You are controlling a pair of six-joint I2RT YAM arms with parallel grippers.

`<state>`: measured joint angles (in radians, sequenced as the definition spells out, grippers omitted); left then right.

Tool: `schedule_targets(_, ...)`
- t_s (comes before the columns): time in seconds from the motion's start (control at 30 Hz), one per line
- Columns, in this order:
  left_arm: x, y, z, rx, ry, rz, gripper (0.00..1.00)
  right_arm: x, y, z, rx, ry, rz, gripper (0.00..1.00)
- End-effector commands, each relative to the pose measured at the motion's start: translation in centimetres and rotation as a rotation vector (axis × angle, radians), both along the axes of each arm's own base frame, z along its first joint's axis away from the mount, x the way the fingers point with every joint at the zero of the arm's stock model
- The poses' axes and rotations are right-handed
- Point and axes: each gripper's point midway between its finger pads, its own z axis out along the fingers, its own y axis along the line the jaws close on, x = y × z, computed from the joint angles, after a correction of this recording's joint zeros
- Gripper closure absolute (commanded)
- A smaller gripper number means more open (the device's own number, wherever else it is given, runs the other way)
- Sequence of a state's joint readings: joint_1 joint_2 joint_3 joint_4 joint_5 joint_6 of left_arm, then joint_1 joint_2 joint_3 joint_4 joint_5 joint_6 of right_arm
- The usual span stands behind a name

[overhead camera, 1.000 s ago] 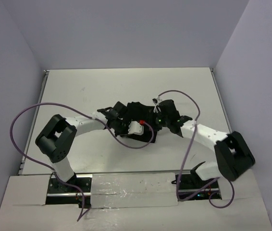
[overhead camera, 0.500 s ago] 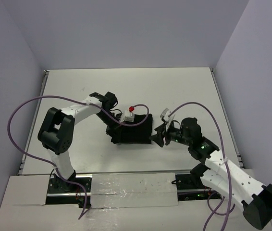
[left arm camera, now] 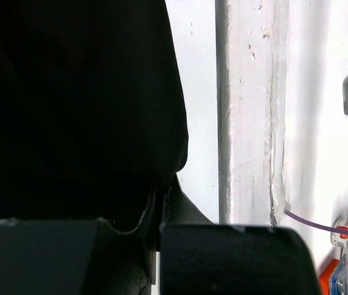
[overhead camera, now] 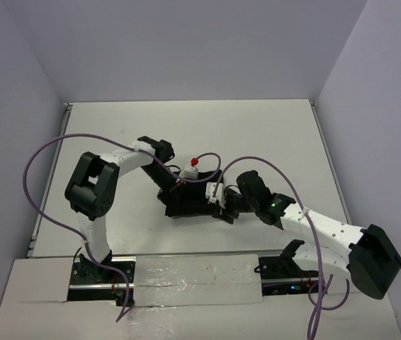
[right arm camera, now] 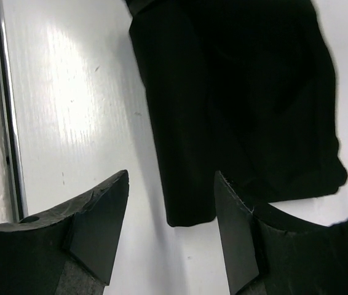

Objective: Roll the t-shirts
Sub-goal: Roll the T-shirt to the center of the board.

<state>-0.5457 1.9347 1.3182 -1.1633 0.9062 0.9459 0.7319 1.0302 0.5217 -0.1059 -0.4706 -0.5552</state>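
The black t-shirt (overhead camera: 195,200) lies as a compact folded bundle in the middle of the white table. My left gripper (overhead camera: 166,196) is at the bundle's left end. In the left wrist view its jaws (left arm camera: 160,200) are pressed together with the shirt's (left arm camera: 69,92) edge hanging into them. My right gripper (overhead camera: 221,206) is at the bundle's right end. In the right wrist view it (right arm camera: 171,212) is open. Its fingers (right arm camera: 100,221) stand on either side of the corner of the shirt (right arm camera: 241,92), not touching it.
The taped front strip (overhead camera: 193,273) with the arm bases runs along the table's near edge and shows in the left wrist view (left arm camera: 248,123). Purple cables (overhead camera: 41,170) loop off both arms. Walls close the table on three sides.
The right arm drew back to the right, then came back to the shirt's right end with open jaws. The left arm turned its gripper at the shirt's left end.
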Motion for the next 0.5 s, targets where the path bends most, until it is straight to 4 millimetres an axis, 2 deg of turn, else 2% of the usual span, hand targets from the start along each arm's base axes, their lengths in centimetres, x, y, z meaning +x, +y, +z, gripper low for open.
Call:
schedule_targets(0.0,0.3,-0.8,1.3,-0.074,0.027,-0.001,1.0,0.5,0.9,0.2,-0.027,-0.064,0.078,0.35)
schedule_targets(0.07,0.4,-0.7,1.3,-0.084,0.03,-0.007,1.0,1.0,0.9,-1.1,-0.087,-0.061,0.067,0.35)
schedule_targets(0.17,0.3,-0.6,1.3,-0.089,0.054,-0.015,1.0,2.2,0.9,-1.4,-0.121,-0.085,0.035,0.37)
schedule_targets(0.23,0.3,-0.5,1.3,-0.088,0.067,-0.01,1.0,2.0,0.7,-2.4,-0.171,-0.045,0.055,0.4)
schedule_targets(0.27,0.5,-0.3,1.2,-0.088,0.063,-0.009,0.99,2.2,0.9,-2.2,-0.18,-0.042,0.07,0.52)
schedule_targets(0.3,0.5,-0.2,1.1,-0.083,0.06,-0.01,0.99,2.0,0.8,-3.0,-0.205,-0.016,0.079,0.63)
schedule_targets(0.37,0.5,0.0,0.8,-0.071,0.059,-0.006,0.99,1.7,0.8,-3.0,-0.217,-0.002,0.092,0.96)
schedule_targets(0.4,0.5,0.2,0.6,-0.064,0.062,-0.007,0.97,1.1,0.7,-2.8,-0.214,0.017,0.112,1.0)
schedule_targets(0.47,0.0,0.7,0.7,-0.053,0.093,-0.002,0.96,0.7,1.0,-1.5,-0.195,0.039,0.127,1.0)
